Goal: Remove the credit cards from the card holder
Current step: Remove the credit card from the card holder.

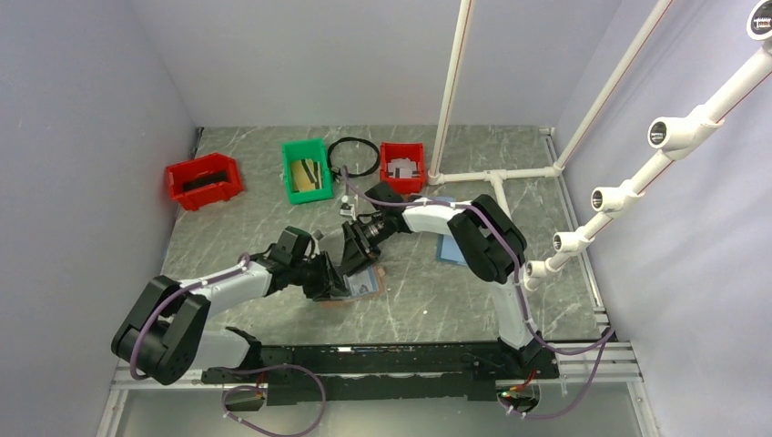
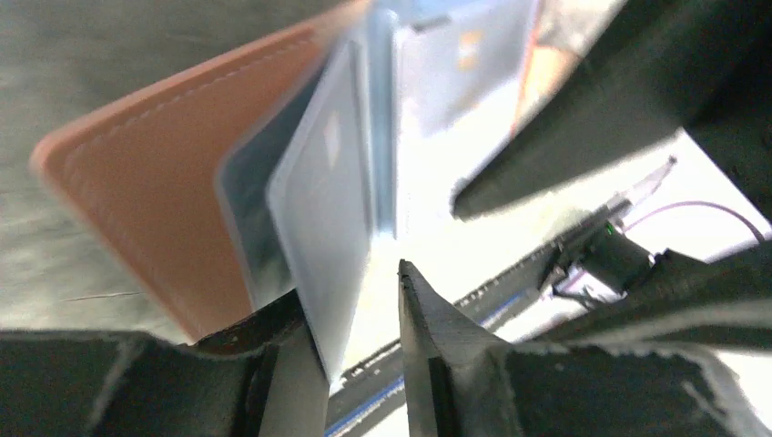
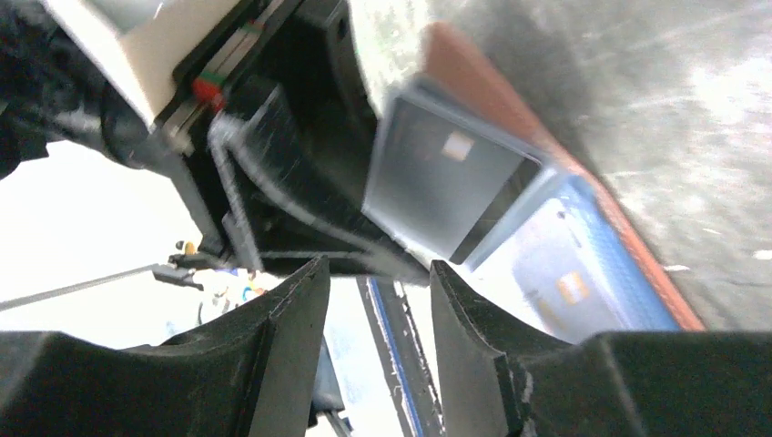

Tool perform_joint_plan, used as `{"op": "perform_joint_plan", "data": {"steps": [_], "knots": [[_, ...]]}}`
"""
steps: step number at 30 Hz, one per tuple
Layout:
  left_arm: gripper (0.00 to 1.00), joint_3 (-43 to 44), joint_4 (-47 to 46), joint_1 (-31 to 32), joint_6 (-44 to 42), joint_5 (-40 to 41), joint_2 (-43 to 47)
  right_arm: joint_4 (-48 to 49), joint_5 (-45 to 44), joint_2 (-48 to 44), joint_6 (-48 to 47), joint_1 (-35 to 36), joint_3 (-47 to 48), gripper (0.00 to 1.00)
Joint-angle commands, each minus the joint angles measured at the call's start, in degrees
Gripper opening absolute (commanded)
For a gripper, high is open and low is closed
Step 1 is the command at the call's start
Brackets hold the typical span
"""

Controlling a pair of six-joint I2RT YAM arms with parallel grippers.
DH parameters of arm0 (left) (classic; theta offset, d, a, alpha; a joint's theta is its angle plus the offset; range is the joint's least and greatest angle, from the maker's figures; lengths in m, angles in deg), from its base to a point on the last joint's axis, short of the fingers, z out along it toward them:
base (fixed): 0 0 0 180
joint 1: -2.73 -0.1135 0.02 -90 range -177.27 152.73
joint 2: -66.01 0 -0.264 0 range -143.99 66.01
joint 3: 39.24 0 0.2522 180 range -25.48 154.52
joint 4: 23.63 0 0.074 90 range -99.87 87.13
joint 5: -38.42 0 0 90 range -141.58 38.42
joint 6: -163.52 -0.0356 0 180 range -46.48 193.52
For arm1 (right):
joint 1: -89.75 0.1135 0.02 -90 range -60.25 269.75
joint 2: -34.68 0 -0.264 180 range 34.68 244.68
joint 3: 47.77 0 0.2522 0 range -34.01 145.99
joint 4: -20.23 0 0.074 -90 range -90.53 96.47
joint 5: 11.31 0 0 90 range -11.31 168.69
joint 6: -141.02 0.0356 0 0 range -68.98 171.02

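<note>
Visitor: Cards first. Where are they, and where is the holder?

Me: The card holder (image 1: 366, 284) lies open on the table (image 1: 437, 309) between my 2 arms, reddish-brown cover underneath and pale blue pages up. 1 grey card (image 2: 320, 228) sticks out of its pocket, right between the fingers of my left pincer (image 2: 355, 300). A 2nd card (image 3: 571, 288) sits deep in a blue pocket.

Visitor: Is the grey one pinched?

Me: Not that I can see. My left pincer is partly spread. The card leans against 1 finger (image 2: 291, 382), with a clear gap to the other. My right pincer (image 3: 378, 273) is spread too, with nothing between its fingers, and hangs close over the holder's pages.

Visitor: How will a card handle?

Me: I'd expect it to be light, thin, stiff and slick. It should not bend under a pinch, but smooth plastic could slip from a weak one. I'd grip its 2 flat faces near the exposed end and pull straight along the pocket.

Visitor: And the holder?

Me: It looks soft, floppy and light. I judge it would lift along with the card unless its cover is pressed to the table, which is work for my right pincer.
</note>
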Motion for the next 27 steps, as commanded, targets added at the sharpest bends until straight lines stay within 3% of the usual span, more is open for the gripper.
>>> {"op": "perform_joint_plan", "data": {"steps": [1,8,18,25,27], "knots": [[0.35,0.36,2.94,-0.94,0.86,8.45,1.28,-8.27,3.52,-1.95,-7.55,1.36,3.57,0.48],[0.39,-1.46,1.29,-2.19,2.61,8.01,3.74,-13.34,-2.83,-1.76,-13.42,1.44,4.37,0.50],[0.39,-5.07,-3.59,-6.67,6.70,4.10,7.11,-16.70,-11.96,-1.85,-17.47,1.44,4.34,0.43],[0.31,-7.18,-7.16,-9.23,8.32,1.88,7.62,-17.24,-12.39,-1.84,-18.69,1.44,4.31,0.42],[0.22,-7.56,-7.41,-9.54,8.49,1.31,7.79,-17.32,-12.47,-1.98,-18.96,1.44,4.31,0.42]]}}
